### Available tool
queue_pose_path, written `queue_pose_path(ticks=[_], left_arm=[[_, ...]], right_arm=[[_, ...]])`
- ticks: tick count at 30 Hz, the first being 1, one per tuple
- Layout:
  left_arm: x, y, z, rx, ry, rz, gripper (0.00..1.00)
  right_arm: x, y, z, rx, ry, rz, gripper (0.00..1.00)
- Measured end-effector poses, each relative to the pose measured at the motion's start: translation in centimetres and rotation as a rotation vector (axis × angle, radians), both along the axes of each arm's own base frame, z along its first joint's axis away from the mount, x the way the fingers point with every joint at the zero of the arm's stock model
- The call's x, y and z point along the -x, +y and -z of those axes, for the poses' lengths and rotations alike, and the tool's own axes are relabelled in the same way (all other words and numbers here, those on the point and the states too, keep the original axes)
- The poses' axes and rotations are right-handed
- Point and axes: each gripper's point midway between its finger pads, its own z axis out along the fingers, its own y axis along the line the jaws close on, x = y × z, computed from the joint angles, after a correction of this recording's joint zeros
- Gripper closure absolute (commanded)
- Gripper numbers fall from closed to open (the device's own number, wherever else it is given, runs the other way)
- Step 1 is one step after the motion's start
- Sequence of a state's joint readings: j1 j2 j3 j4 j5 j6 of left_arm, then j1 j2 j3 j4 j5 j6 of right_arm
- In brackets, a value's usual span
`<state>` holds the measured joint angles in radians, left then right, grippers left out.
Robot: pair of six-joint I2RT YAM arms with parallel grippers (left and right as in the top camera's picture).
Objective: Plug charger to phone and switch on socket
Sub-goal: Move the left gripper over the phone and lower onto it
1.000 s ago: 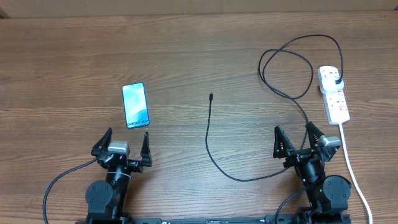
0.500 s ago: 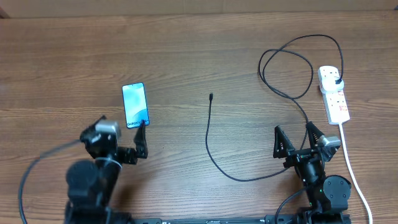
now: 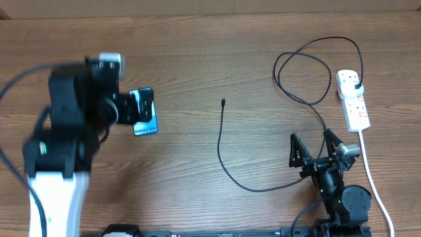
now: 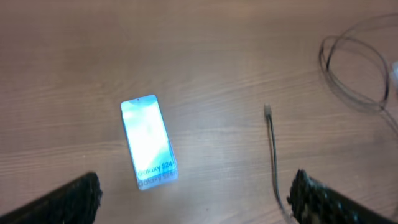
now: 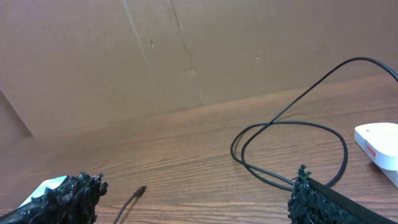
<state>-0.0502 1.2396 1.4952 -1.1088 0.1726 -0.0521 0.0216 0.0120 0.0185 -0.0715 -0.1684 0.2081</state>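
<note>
The phone [image 3: 146, 113] lies face up with its blue screen lit, left of the table's middle; its left part is hidden under my left arm. In the left wrist view the phone [image 4: 148, 140] sits well ahead of my left gripper [image 4: 196, 185], which hangs open and empty above the table. The charger is a thin black cable [image 3: 222, 148]; its small tip [image 3: 223, 103] lies free at the middle, and its black plug [image 3: 356, 84] sits in the white socket [image 3: 354, 105]. My right gripper [image 3: 314, 148] stands open and empty beside the cable, near the front edge.
The cable makes loose loops [image 3: 306, 69] left of the socket. The socket's thick white cord [image 3: 370, 168] runs toward the front edge past my right arm. A brown cardboard wall [image 5: 186, 50] stands behind the table.
My left arm has risen from its rest at the front edge and swung forward, and now hangs over the phone's left side. The right arm, cable and phone have not moved.
</note>
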Motion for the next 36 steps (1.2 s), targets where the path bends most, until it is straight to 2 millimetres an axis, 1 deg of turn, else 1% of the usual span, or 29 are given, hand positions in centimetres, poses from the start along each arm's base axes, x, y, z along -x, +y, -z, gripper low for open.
queue_pose_path(ticks=[3, 6, 10, 14, 17, 21, 26, 27, 32, 33, 36], left_arm=[[-1.5, -0.2, 0.4, -0.003, 0.133, 0.005, 0.0], [-2.8, -0.3, 2.1, -0.004, 0.251, 0.008, 0.0], [-4.5, -0.4, 6.2, -0.012, 0.385, 0.007, 0.0], [-5.4, -0.3, 9.8, -0.024, 0.496, 0.008, 0.0], [-6.2, 0.4, 12.6, -0.067, 0.564, -0.02, 0.0], [-7.2, 1.5, 15.9, -0.123, 0.63, -0.053, 0.0], [-8.6, 2.3, 19.5, -0.157, 0.672, -0.074, 0.0], [-9.1, 2.5, 20.5, -0.163, 0.68, -0.078, 0.0], [-10.2, 3.3, 23.3, -0.174, 0.698, -0.084, 0.0], [-10.4, 3.7, 24.0, -0.175, 0.706, -0.088, 0.0], [-10.4, 4.7, 25.3, -0.175, 0.728, -0.09, 0.0]], right_arm=[[0.0, 0.0, 0.0, -0.001, 0.001, 0.0, 0.0], [0.0, 0.0, 0.0, 0.0, 0.001, 0.0, 0.0], [0.0, 0.0, 0.0, -0.001, 0.001, 0.0, 0.0], [0.0, 0.0, 0.0, 0.0, 0.001, 0.0, 0.0], [0.0, 0.0, 0.0, -0.001, 0.001, 0.0, 0.0], [0.0, 0.0, 0.0, -0.001, 0.001, 0.0, 0.0], [0.0, 0.0, 0.0, -0.001, 0.001, 0.0, 0.0], [0.0, 0.0, 0.0, -0.001, 0.001, 0.0, 0.0], [0.0, 0.0, 0.0, 0.0, 0.001, 0.0, 0.0], [0.0, 0.0, 0.0, -0.001, 0.001, 0.0, 0.0], [0.0, 0.0, 0.0, -0.001, 0.001, 0.0, 0.0]])
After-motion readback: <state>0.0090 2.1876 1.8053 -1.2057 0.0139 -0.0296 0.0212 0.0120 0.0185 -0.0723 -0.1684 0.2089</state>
